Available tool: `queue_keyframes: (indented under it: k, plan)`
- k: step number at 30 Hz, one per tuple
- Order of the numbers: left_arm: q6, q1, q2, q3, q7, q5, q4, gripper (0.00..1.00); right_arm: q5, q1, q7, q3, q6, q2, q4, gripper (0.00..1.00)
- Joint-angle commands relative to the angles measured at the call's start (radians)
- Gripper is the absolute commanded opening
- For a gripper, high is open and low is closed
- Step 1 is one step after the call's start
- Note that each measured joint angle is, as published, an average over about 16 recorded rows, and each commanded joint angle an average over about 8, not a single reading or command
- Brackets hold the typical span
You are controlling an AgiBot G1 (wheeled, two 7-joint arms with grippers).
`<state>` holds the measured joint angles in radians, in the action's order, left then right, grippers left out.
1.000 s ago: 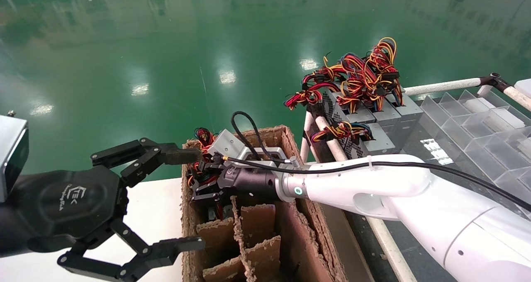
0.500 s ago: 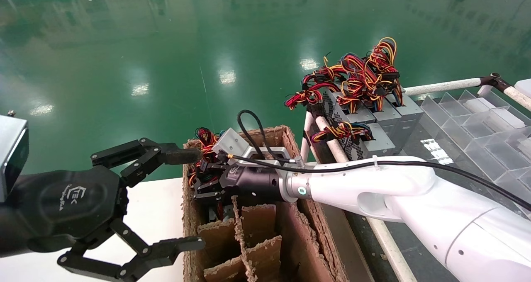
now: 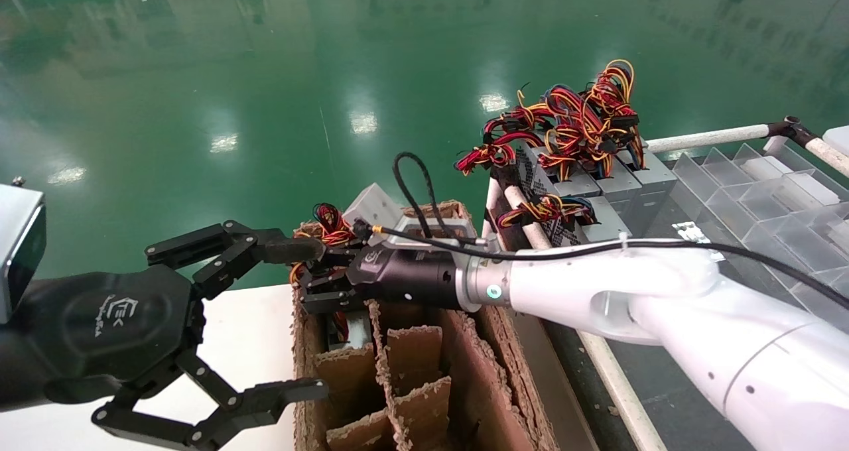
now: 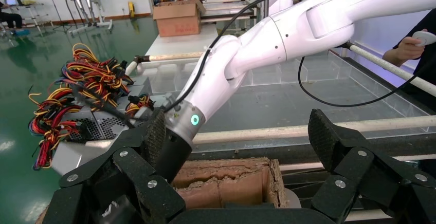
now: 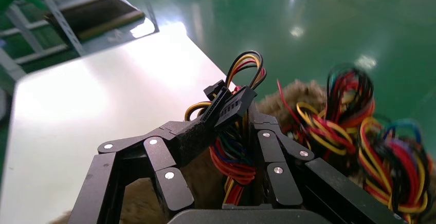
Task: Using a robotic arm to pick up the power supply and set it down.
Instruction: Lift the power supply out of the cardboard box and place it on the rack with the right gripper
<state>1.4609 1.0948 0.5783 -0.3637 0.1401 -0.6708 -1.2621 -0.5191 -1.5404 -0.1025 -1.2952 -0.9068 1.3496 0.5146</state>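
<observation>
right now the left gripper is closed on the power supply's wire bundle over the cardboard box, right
Not quite: the right gripper is closed on the power supply's wire bundle over the cardboard box, as the right wrist view shows. The left gripper is open beside the box, holding nothing.

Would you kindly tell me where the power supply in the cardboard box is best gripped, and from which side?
Likely from above, on the casing's top edge: the power supply stands deep in a cardboard box cell, dividers walling its sides. The right end effector is above it, shut on its wire bundle, a looser hold. The left end effector hangs open alongside.
</observation>
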Motion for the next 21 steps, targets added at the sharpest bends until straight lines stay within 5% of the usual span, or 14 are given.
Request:
queue_keyframes:
  k: [1, 8, 21]
  plan:
    - [0.000, 0.000, 0.000, 0.000, 0.000, 0.000, 0.000, 1.00, 0.018, -0.004, -0.011, 0.008, -0.035, -0.003, -0.010, 0.00]
    - [0.000, 0.000, 0.000, 0.000, 0.000, 0.000, 0.000, 1.00, 0.078, -0.020, -0.072, 0.046, -0.178, -0.008, -0.094, 0.00]
    - [0.000, 0.000, 0.000, 0.000, 0.000, 0.000, 0.000, 1.00, 0.148, -0.093, -0.086, 0.092, -0.328, -0.034, -0.195, 0.00]
